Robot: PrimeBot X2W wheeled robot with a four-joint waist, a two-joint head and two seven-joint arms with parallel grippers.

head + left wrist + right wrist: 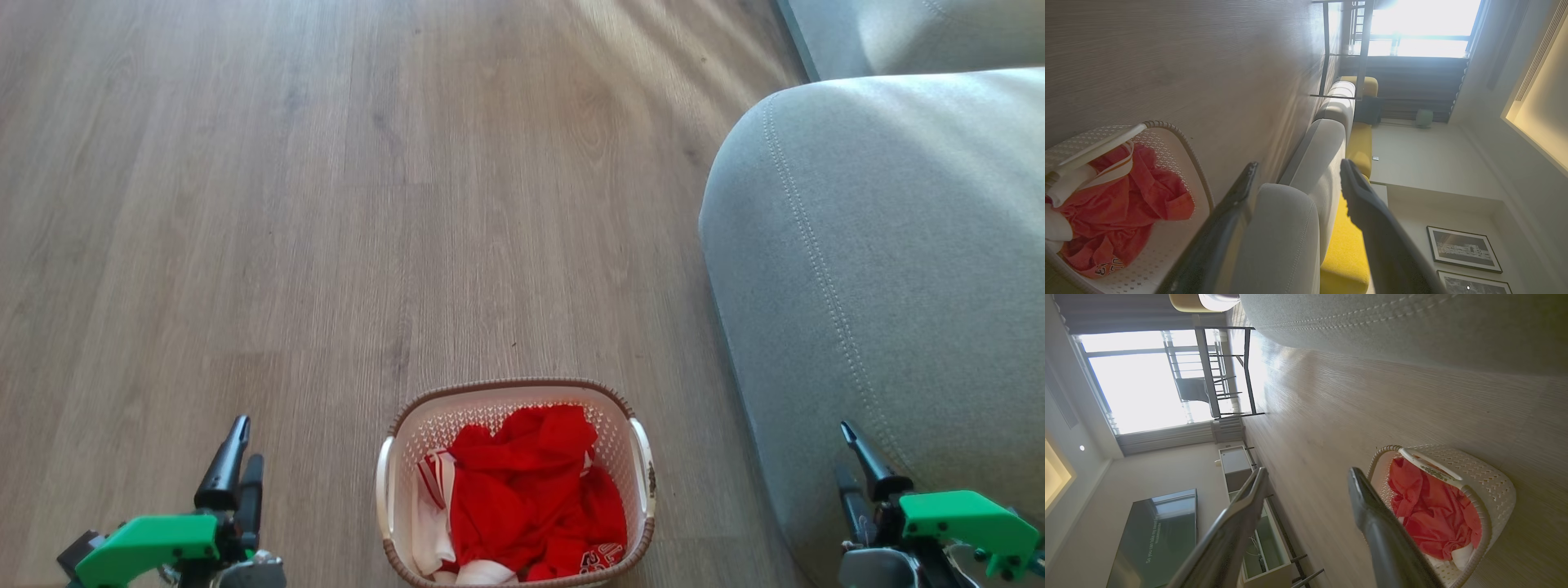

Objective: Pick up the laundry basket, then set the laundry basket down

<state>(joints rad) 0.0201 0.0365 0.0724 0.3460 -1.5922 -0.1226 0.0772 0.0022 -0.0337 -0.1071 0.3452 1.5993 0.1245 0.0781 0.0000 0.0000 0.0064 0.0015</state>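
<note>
Head view: the small cream-white perforated plastic laundry basket point(457, 420), with a brown braided-look rim and white side handles, stands on the pale wood-grain plank floor point(326, 204) at bottom centre of the frame. It holds crumpled red and white clothes point(522, 482). The rounded grey fabric sofa arm point(882, 286) with stitched seams occupies the right side, near the basket but not touching it. The left gripper point(245, 445) is at lower left and the right gripper point(849, 453) at lower right, each behind a green plastic wrist housing point(147, 543). Both stand apart from the basket, one on either side. Their dark fingers are seen almost edge-on here, so the gap cannot be judged from this view. Left wrist view: the left gripper's two long dark fingers point(1372, 228) rise from the bottom edge, spread wide, with nothing held between them. The sofa arm lies beyond the gap. The basket is at lower left of the frame, beside the fingers; contact is not visible. Right wrist view: the right gripper's fingers point(1380, 531) are likewise spread wide and hold nothing. The basket sits at lower right of the frame, on the floor, partly behind one finger. The sofa arm runs along the top edge.
</note>
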